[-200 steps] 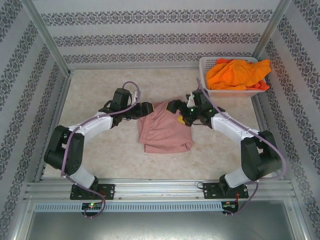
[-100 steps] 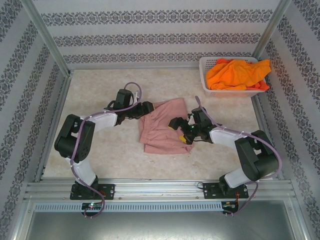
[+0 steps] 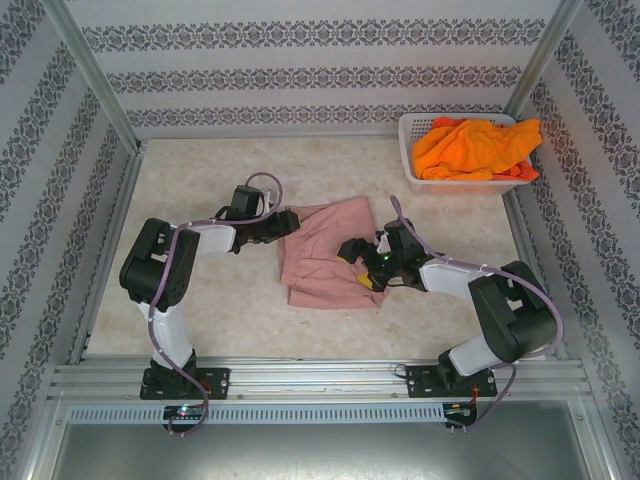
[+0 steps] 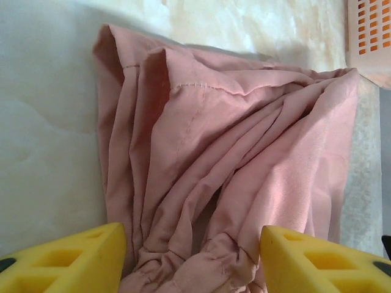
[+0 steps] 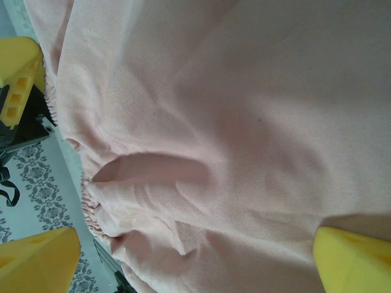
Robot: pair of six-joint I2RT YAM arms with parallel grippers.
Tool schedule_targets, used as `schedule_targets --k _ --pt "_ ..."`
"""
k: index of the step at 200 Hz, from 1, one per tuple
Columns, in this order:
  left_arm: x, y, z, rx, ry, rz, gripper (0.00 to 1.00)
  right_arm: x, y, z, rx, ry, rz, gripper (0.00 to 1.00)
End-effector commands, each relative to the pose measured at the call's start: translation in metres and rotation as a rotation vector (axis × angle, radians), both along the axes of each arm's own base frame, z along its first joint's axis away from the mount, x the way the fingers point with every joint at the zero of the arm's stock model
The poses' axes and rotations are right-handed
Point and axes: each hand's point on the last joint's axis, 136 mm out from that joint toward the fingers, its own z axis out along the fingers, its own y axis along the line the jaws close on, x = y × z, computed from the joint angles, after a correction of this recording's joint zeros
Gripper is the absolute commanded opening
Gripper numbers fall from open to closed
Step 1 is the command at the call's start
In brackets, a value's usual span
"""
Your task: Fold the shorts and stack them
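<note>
While the dusty pink shorts lie crumpled mid-worktop, the left gripper keeps its jaws apart astride their bunched left edge. The right gripper spreads its jaws wide over their right side. Orange shorts fill the white basket far right.

Black-and-white left arm and right arm both bend toward mid-frame; left gripper half-spread, right gripper gaping wide.
</note>
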Motion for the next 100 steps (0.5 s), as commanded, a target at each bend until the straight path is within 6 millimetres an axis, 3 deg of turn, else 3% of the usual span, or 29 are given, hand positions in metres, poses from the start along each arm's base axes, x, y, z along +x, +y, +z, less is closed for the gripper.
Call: schedule_targets --k 1,24,52,73,100 --pt "0.002 0.005 0.039 0.015 -0.097 -0.015 0.60 -0.008 0.004 0.011 -0.002 -0.005 0.058 0.98" --pt "-0.004 0.006 0.098 -0.004 -0.210 -0.029 0.64 -0.001 -0.001 0.043 -0.041 -0.100 0.118 0.98" --pt "-0.025 0.002 0.155 -0.035 -0.315 -0.059 0.71 0.011 -0.031 0.082 -0.219 -0.238 0.192 0.98" --pt "-0.042 -0.013 0.167 -0.068 -0.317 -0.104 0.73 0.020 -0.054 0.093 -0.309 -0.261 0.231 0.98" --pt "-0.060 -0.040 0.150 -0.114 -0.267 -0.142 0.74 0.029 -0.074 0.082 -0.413 -0.222 0.311 0.98"
